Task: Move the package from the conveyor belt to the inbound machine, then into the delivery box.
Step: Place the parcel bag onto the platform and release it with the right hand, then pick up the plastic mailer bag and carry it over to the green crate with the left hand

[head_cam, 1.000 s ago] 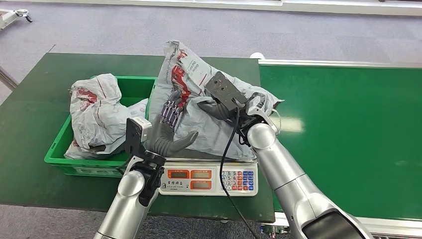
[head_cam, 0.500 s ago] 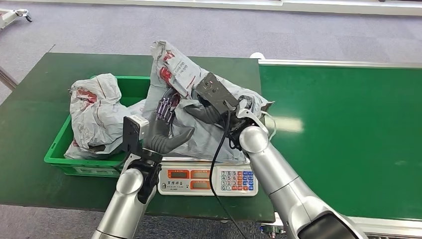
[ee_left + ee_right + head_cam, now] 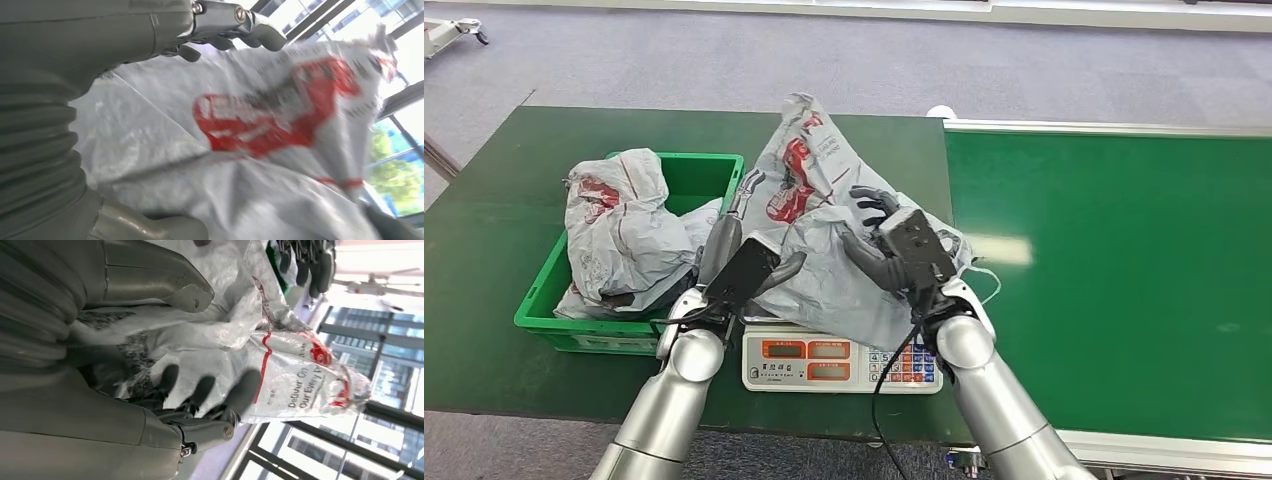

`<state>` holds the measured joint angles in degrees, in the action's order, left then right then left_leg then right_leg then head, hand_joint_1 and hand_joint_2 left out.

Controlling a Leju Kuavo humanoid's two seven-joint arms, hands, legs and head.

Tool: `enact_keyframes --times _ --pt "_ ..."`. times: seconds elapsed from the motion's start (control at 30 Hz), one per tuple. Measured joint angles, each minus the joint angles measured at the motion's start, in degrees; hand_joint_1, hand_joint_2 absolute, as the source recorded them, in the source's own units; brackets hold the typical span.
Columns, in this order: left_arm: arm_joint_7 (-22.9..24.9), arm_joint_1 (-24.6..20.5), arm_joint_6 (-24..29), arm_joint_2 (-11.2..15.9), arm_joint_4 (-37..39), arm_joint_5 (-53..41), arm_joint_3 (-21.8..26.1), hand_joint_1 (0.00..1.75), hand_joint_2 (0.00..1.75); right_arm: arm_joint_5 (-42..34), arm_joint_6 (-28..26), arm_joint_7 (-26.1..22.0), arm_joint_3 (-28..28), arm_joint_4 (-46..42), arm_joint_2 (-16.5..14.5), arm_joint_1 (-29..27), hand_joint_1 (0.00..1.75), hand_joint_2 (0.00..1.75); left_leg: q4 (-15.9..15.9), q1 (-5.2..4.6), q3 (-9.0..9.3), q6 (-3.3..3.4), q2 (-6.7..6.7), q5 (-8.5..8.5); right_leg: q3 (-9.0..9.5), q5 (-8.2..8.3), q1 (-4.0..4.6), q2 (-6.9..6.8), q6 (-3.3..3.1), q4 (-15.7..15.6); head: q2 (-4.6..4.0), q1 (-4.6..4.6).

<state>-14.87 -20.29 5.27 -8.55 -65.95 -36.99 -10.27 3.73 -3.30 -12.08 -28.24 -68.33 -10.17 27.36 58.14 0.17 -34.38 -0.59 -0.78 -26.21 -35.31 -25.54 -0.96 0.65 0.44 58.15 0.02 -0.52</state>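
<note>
Head view is showing the package, a crumpled grey bag with red print, standing at the centre of the frame with its lower edge resting on the scale. Both hands are holding it between them: the left hand is pressing its left side, fingers stretched up along the bag and thumb touching the front, while the right hand is open against the right side, fingers spread. Right wrist view is showing those fingers and the thumb spread open against the plastic. At left, the green bin is holding 1 more bag. At right, the belt is lying alongside.
</note>
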Motion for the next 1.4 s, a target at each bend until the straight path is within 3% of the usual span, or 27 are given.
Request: enact_keyframes --times 0.2,0.6,0.73,0.9,1.1,1.23,1.3,1.33,1.4 --pt "-1.92 -2.79 -1.10 1.34 6.60 -6.40 -1.46 0.00 1.75 -12.01 4.86 -3.55 7.72 -3.69 2.56 -5.90 0.00 1.75 0.01 0.00 0.00 0.01 0.01 -0.01 0.02 0.00 0.00 0.01 0.00 0.00 0.00 -0.01" --pt "-3.72 -3.84 -4.29 2.81 12.37 -10.36 -4.92 0.00 1.75 -12.83 5.33 -5.27 14.13 -4.67 4.78 -11.49 0.00 1.75 0.01 0.00 0.00 0.03 0.08 -0.03 -0.02 0.00 0.02 0.05 0.00 0.00 0.00 0.00" --pt "-6.59 -5.86 -10.06 3.09 15.49 -11.90 -7.24 0.00 1.75 -13.16 8.02 -6.17 15.04 -4.70 4.84 -11.75 0.00 1.75 0.01 0.00 0.00 0.03 0.08 -0.02 -0.01 0.01 0.01 0.05 0.00 0.00 0.00 0.00" --pt "-14.98 -10.85 -20.79 4.24 22.93 -11.13 -11.21 0.00 1.75 -13.34 10.43 -6.37 15.55 -4.71 4.84 -11.64 0.00 1.75 0.01 0.00 0.01 0.04 0.06 -0.01 0.03 0.01 0.01 0.04 0.01 0.01 0.00 0.00" --pt "-17.28 -13.73 -23.33 5.23 27.73 -10.32 -13.49 0.00 1.75 -13.46 10.77 -6.33 15.69 -4.71 4.84 -11.57 0.00 1.75 0.01 0.00 0.01 0.03 0.07 -0.01 0.02 0.01 0.02 0.05 0.01 0.01 0.00 0.00" --pt "-23.52 -15.57 -32.47 5.96 28.93 -6.16 -15.67 0.00 1.75 -15.16 11.91 -6.08 15.72 -4.72 4.85 -11.63 0.00 1.75 0.01 0.00 0.01 0.03 0.06 -0.01 0.02 0.01 0.02 0.04 0.00 0.01 0.00 0.00" --pt "-24.30 -16.90 -34.65 6.20 29.14 -5.08 -17.68 0.00 1.75 -16.12 12.38 -6.00 15.77 -4.72 4.86 -11.65 0.00 1.75 0.01 0.00 0.01 0.03 0.06 -0.01 0.02 0.01 0.01 0.04 0.01 0.01 0.00 0.00" --pt "-24.00 -17.65 -34.89 6.27 29.31 -5.20 -18.82 0.21 1.75 -16.48 12.58 -5.96 15.79 -4.74 4.86 -11.67 0.00 1.75 0.01 0.00 0.01 0.03 0.06 -0.01 0.02 0.01 0.01 0.04 0.01 0.01 0.00 0.00" --pt "-23.18 -18.87 -34.54 6.32 29.84 -5.96 -21.05 1.08 1.75 -16.85 12.86 -5.95 15.83 -4.90 4.86 -11.76 0.00 1.75 0.01 0.00 0.01 0.03 0.07 -0.01 0.03 0.01 0.00 0.04 0.01 0.01 0.00 0.00"
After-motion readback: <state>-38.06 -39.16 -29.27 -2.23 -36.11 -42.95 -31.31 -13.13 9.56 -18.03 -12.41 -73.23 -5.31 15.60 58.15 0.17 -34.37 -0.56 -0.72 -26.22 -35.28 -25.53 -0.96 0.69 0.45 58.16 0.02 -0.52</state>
